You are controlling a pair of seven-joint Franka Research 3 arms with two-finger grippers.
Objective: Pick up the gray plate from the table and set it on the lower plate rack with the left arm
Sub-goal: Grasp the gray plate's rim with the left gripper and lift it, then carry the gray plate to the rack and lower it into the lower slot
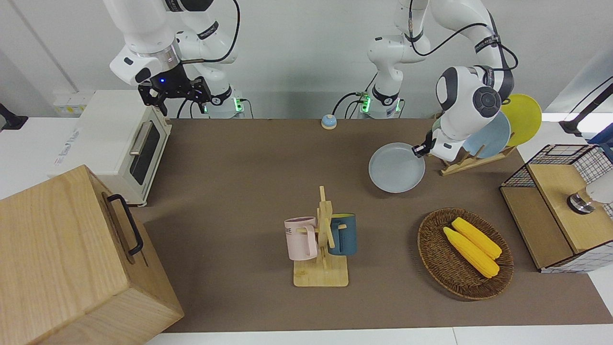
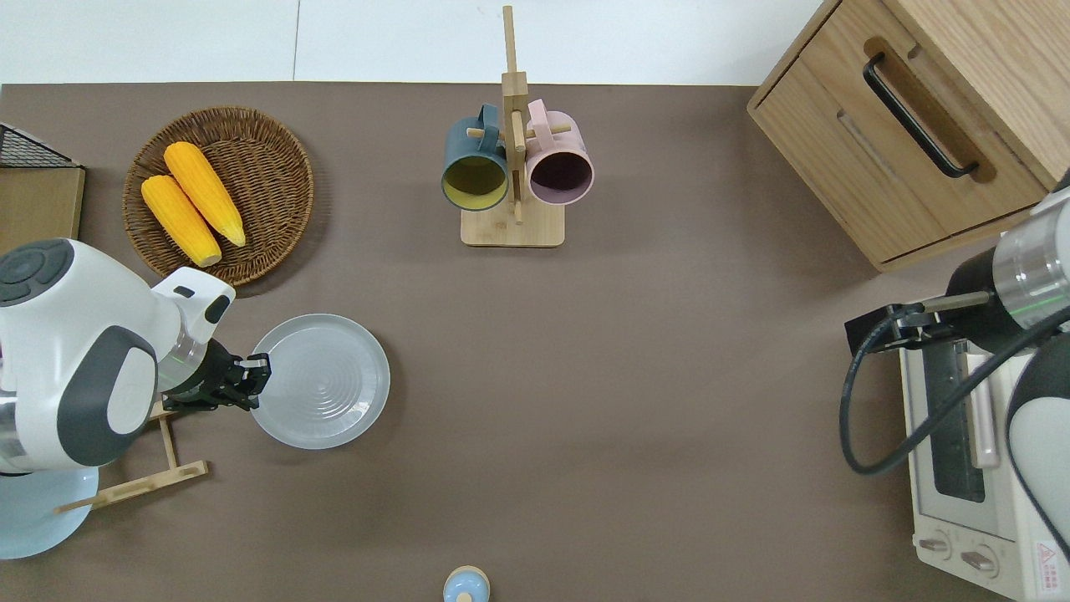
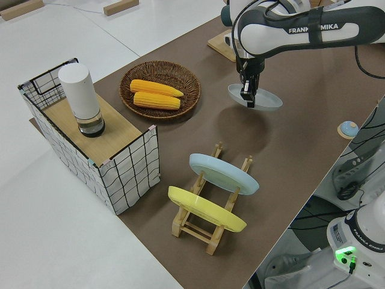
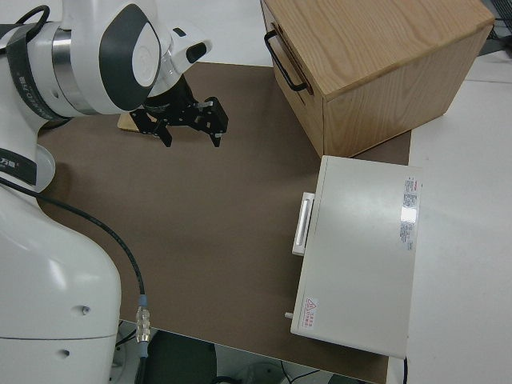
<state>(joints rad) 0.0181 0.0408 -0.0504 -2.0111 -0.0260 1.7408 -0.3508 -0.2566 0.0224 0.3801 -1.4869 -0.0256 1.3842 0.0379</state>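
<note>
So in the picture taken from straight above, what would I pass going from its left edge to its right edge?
Round woven wicker basket holding two yellow corn cobs → round pale gray plate → light-wood mug stand with a dark blue mug and a pink mug → big wooden cabinet → white toaster oven.

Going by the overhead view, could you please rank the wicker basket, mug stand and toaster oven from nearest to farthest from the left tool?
From the left tool:
1. Wicker basket, at the left arm's end.
2. Mug stand, mid-table.
3. Toaster oven, at the right arm's end.
</note>
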